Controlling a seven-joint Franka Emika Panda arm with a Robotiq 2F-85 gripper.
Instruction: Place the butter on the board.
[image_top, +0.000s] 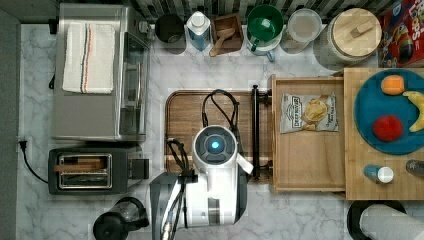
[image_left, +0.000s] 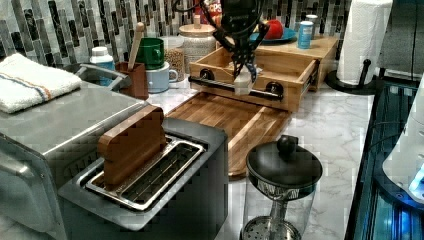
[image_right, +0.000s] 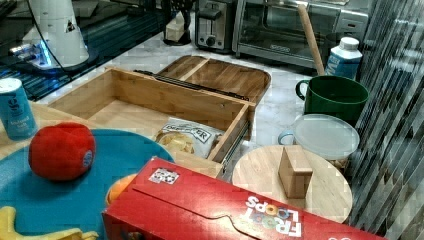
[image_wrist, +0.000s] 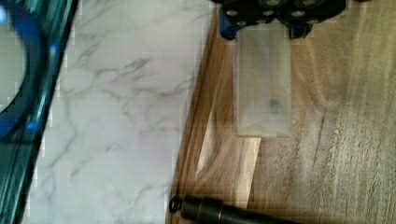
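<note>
Marble counter (image_top: 225, 75) carries everything you see, with a striped tile wall behind it. You cannot see much of the board (image_top: 185, 115) in the top view, because the white arm (image_top: 217, 170) covers its middle. The arm hangs over the board with its wrist pointing down. In the left view your tool (image_left: 243, 80) is closed on the butter (image_left: 243, 82), a pale block held in the air above the board, in front of the wooden drawer (image_left: 260, 75). The wrist view cuts off the tool fingers (image_wrist: 229, 28).
</note>
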